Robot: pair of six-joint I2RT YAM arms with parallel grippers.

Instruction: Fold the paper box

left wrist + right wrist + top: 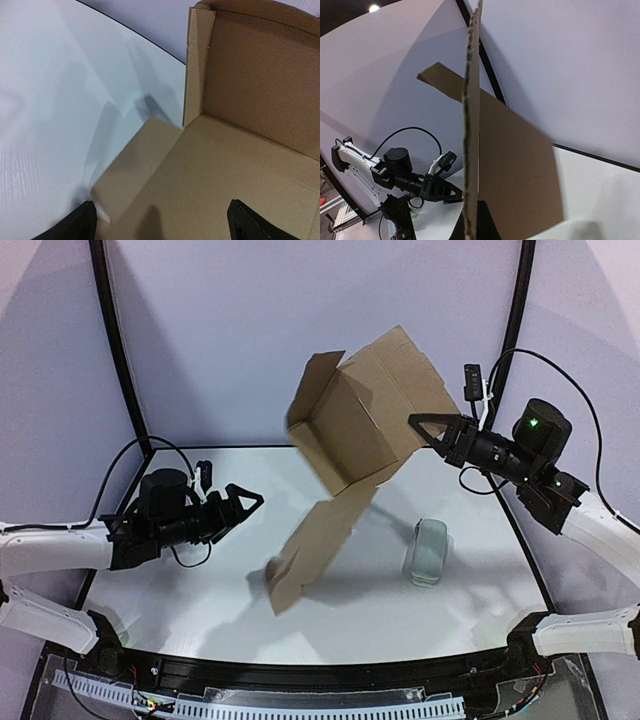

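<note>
Nearest me, the long flap of the paper box [355,430] trailed down to the table [180,600], its blurred tip touching or just off it, I couldn't tell. Left of it the left gripper [250,503] stood spread wide, empty, clear of the cardboard. Farther back the right gripper [418,424] was clenched on a raised panel's edge, hanging the box aloft. It looked light, stiff across panels but floppy at creases; I'd pinch a panel edge beside a fold.

Wide-apart tool [162,226] before paper box [235,165] (one wall upright)
</note>
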